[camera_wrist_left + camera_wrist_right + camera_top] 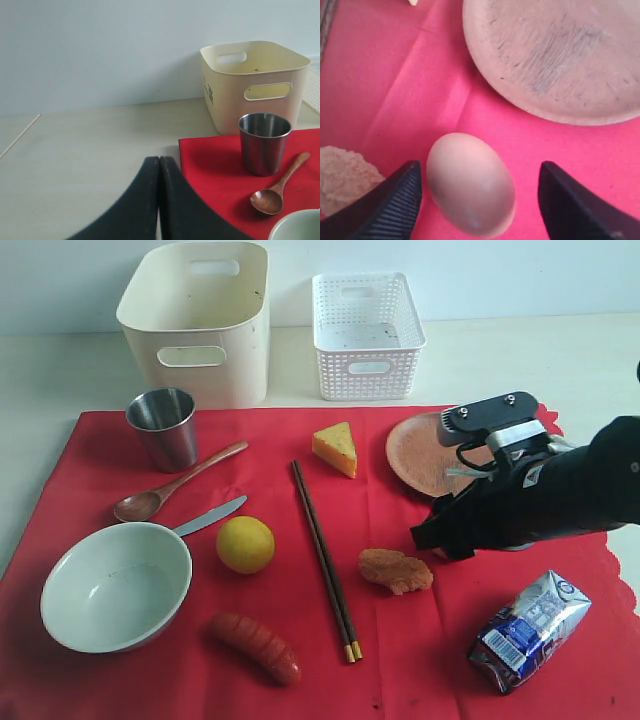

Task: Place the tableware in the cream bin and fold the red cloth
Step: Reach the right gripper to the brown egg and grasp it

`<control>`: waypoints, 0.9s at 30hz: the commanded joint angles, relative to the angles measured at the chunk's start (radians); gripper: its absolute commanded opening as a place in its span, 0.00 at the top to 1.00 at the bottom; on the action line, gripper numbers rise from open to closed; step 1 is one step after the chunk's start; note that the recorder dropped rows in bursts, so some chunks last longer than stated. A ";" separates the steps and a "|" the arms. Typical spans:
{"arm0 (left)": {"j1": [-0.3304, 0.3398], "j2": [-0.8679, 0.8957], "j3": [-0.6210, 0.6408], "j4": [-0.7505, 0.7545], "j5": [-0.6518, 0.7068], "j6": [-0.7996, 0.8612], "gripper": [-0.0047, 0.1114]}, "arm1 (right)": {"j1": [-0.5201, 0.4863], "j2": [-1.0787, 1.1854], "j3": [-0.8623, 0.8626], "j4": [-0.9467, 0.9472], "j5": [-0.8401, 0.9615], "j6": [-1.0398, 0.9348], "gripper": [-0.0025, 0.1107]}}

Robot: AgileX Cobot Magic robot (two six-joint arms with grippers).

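- Red cloth [100, 450], a large bright fabric sheet, lies spread flat on a pale tabletop [560, 360] with a plain light wall [100, 50] behind.
- On the cloth: steel cup [163, 427], brown wooden spoon [175, 483], silver table knife [210, 516], pale green-white bowl [115, 586], dark gold-tipped chopsticks [324, 560], round brown wooden plate [420, 455].
- Tall cream plastic bin [225, 380] and white lattice basket [368, 365] stand just behind the cloth's far edge.
- Right gripper [480, 172]: jaws spread, straddling a tan egg [470, 185] on the cloth beside the plate, with a gap on each side.
- Left gripper [159, 160]: fingers pressed together, held high above the table and pointing nearly level.
- Clutter on the cloth: cheese wedge [336, 448], lemon [245, 544], sausage [255, 647], breaded patty [395, 570], blue-silver carton [530, 630].
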 commanded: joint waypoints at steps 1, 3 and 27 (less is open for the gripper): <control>-0.005 -0.006 -0.001 -0.007 -0.001 0.001 0.95 | 0.003 0.056 -0.024 -0.011 -0.019 -0.025 0.44; -0.005 -0.006 -0.001 -0.007 -0.001 0.001 0.95 | 0.003 0.060 -0.024 -0.011 -0.021 -0.029 0.50; -0.005 -0.006 -0.001 -0.007 -0.001 0.001 0.95 | 0.003 0.060 -0.145 -0.002 0.075 -0.024 0.98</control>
